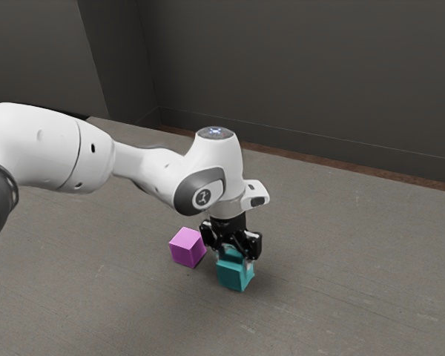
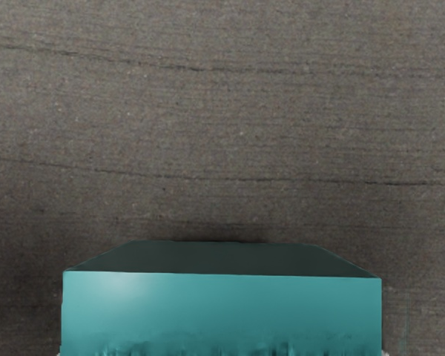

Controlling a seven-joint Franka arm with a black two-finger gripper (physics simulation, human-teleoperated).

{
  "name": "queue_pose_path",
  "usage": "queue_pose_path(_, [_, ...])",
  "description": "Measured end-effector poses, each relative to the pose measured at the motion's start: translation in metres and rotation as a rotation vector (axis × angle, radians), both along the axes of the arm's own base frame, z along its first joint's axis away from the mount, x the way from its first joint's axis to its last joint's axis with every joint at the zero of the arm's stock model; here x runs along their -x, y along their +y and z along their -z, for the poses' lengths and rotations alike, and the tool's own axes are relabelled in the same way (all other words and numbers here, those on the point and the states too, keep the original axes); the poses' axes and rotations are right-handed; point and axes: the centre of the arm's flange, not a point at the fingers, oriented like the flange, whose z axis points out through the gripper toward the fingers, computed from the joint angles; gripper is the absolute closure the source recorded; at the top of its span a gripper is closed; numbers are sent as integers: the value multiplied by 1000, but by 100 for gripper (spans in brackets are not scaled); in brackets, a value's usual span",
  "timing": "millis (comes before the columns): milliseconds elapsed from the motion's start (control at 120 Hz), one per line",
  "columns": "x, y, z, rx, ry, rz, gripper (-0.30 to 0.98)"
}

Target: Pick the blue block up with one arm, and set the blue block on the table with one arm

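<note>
The black gripper (image 1: pixel 234 256) points down over the teal-blue block (image 1: pixel 234 273) in the exterior view, with one finger against each of two opposite sides, shut on it. The fingers and the hand hide part of the block's top. In the wrist view the blue block (image 2: pixel 222 311) lies close under the hand, and small pale bits of the fingertips border its two sides. Whether the block's underside touches the table (image 1: pixel 341 297) or hangs just above it, I cannot tell.
A purple block (image 1: pixel 187 248) stands on the table close beside the gripper, toward the exterior view's left, with a small gap between it and the blue block. A dark wall (image 1: pixel 304 74) rises behind the table's far edge.
</note>
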Motion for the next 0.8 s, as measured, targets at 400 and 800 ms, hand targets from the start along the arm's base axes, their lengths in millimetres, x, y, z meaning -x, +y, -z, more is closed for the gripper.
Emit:
queue_pose_path(400, [-10,12,-54,23,-77,-39,5])
queue_pose_path(800, [41,334,-350,25,-199,-424,3])
